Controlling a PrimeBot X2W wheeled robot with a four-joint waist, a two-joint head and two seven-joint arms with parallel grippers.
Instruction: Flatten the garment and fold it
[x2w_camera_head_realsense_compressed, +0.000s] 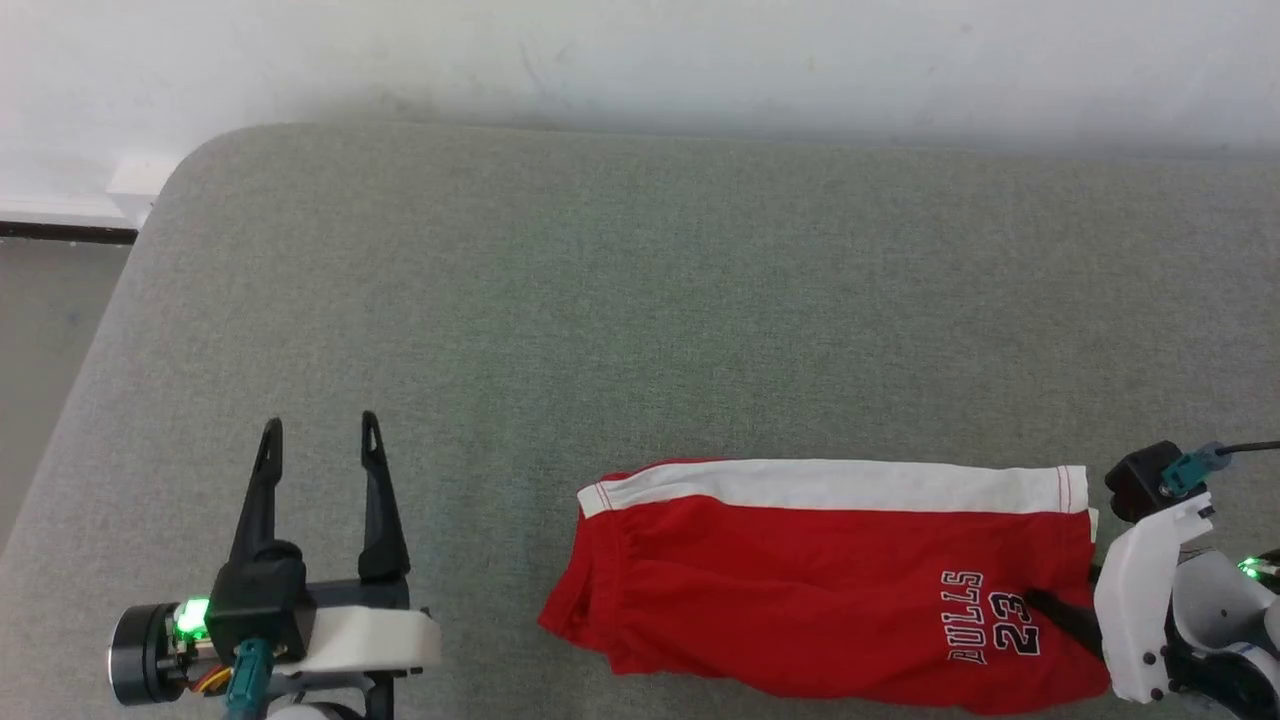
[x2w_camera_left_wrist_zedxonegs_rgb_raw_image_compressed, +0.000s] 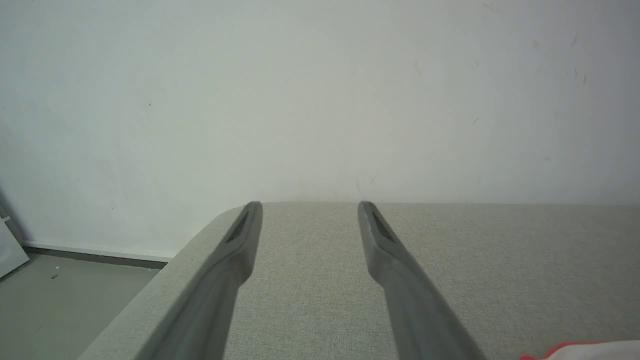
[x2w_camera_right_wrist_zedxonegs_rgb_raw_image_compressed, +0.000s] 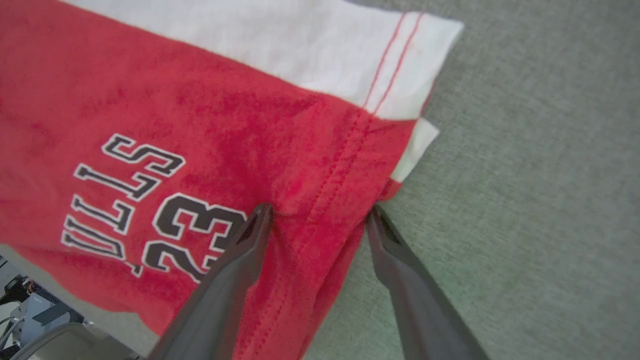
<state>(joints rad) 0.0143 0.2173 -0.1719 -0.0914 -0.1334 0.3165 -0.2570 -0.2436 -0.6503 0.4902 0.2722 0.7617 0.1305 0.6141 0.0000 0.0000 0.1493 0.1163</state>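
1. Head view: the garment (x2w_camera_head_realsense_compressed: 800, 590) is lying near the front right of the grey cushion (x2w_camera_head_realsense_compressed: 600, 300). Its waistband is pointing left, its printed leg hem is pointing right, and a white stripe is running along its far edge.
2. The garment is appearing already halved lengthwise, one leg over the other. A second white layer is peeking out at the hem in the right wrist view, so a crosswise fold is probably remaining.
3. Right wrist view: the right gripper (x2w_camera_right_wrist_zedxonegs_rgb_raw_image_compressed: 318, 209) is standing with its fingers fully spread, straddling the hem beside the "23". One finger is resting on red fabric and the other is sitting at the cloth's edge. Nothing is being pinched yet. This placement is likely preparing a grasp of both layers together.
4. The left gripper (x2w_camera_head_realsense_compressed: 320, 425) is waiting wide open and empty over bare cushion, well apart from the waistband. It is probably keeping clear of where the fold would land.
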